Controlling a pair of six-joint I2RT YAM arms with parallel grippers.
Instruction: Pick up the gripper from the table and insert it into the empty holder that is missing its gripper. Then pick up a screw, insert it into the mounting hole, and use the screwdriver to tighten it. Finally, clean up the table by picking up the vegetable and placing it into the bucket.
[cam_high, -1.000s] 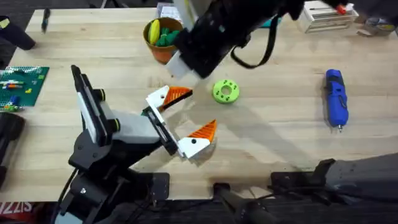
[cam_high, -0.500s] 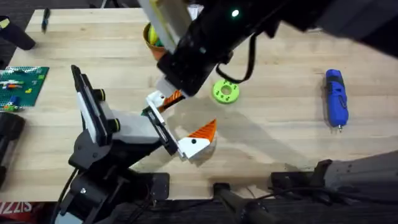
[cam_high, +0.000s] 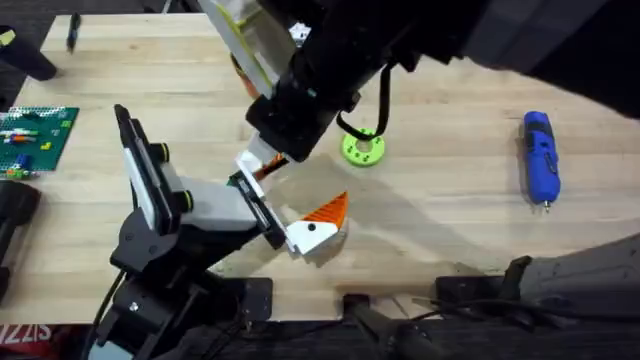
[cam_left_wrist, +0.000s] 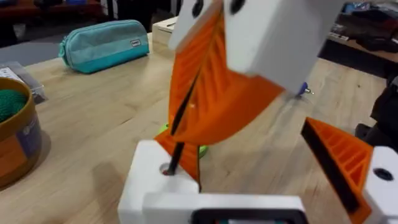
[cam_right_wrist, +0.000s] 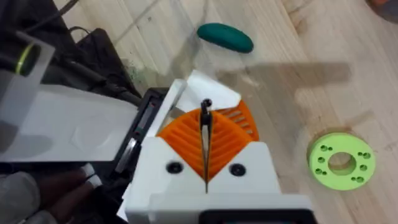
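- The left gripper (cam_high: 310, 182) is seen at the middle of the table (cam_high: 450, 220). Its two fingers are spread wide and nothing is held between them.
- The holder (cam_high: 256, 207), a black crossbar, is carried at the front of this white-and-black hand.
- The gripper (cam_high: 250, 162), an orange ribbed finger on a white base, is seated at the far end of the holder. In the left wrist view its white base (cam_left_wrist: 158, 186) is shown close up, with a hole in its top.
- A second identical finger (cam_high: 325, 213) is mounted at the near end of the holder, well apart from the first.
- The right gripper (cam_high: 270, 150) is reached across from the far right and is held directly over the far finger. Its orange pads (cam_right_wrist: 186, 143) are pressed together on a thin black pin (cam_right_wrist: 205, 121).
- In the left wrist view the pin (cam_left_wrist: 177, 146) is seen slanting down from the pads to the hole in the white base. Whether it is a screw cannot be told.
- The screwdriver (cam_high: 540, 155) is laid on the right of the table, far from both arms.
- A lime-green disc (cam_high: 362, 147) is placed just right of the right gripper.
- The bucket (cam_left_wrist: 12, 143) is shown standing on the table, with something green inside.
- A green oval item (cam_right_wrist: 225, 37) is seen lying on the bare wood.
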